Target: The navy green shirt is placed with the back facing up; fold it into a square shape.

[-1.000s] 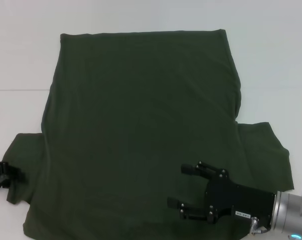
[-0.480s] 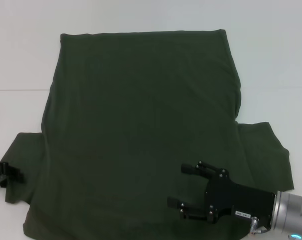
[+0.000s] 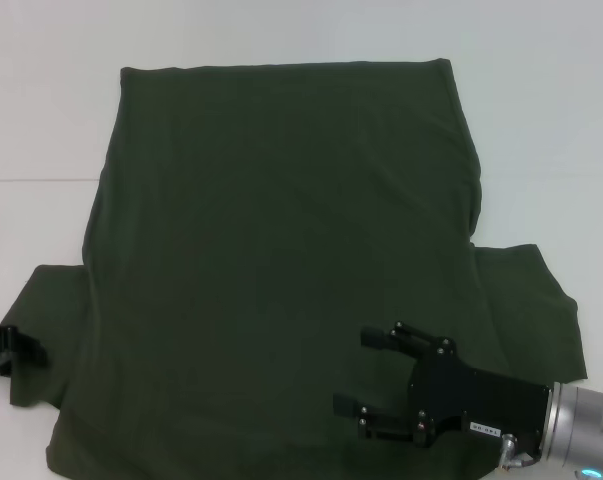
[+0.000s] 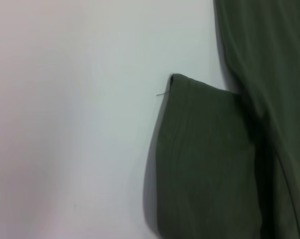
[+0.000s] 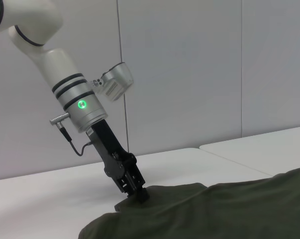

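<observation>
I see the navy green shirt spread flat on the white tabletop, plain side up, both sleeves out to the sides. Left tool sits at the outer edge of the robot's-left sleeve; in the right wrist view its tips press down on that sleeve's corner, not yet clamped on the fabric. Right tool hovers over the near-right part of the shirt, fingers spread apart, gripping nothing. Left wrist view shows the sleeve's edge with a loose thread at its corner.
</observation>
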